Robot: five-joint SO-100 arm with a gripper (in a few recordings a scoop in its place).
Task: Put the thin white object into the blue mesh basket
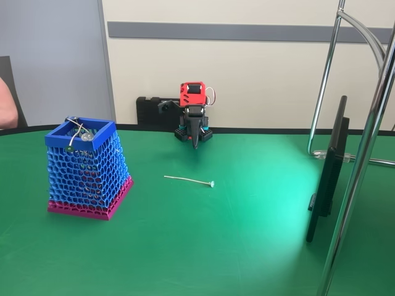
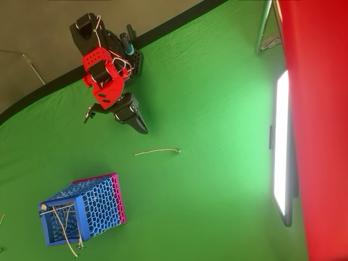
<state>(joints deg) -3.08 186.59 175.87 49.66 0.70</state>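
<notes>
The thin white stick [image 2: 157, 151] lies flat on the green desk [image 2: 217, 136], its long axis crosswise to the reach of the claw [image 2: 143, 129]; the claw's fingers look pressed together, empty, just short of the stick; the blue mesh basket [image 2: 81, 212] stands off to one side.

A green table [image 1: 247, 246] carries the thin white object [image 1: 188, 180] and the blue mesh basket [image 1: 86, 176], well apart.

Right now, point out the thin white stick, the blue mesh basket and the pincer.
Thin curved white stick [image 1: 188, 180]: fixed view, mid-shaft.
Blue honeycomb-mesh basket [image 1: 99, 145]: fixed view, solid front rim.
Black pincer [image 2: 142, 129]: overhead view, at its tips.
</notes>
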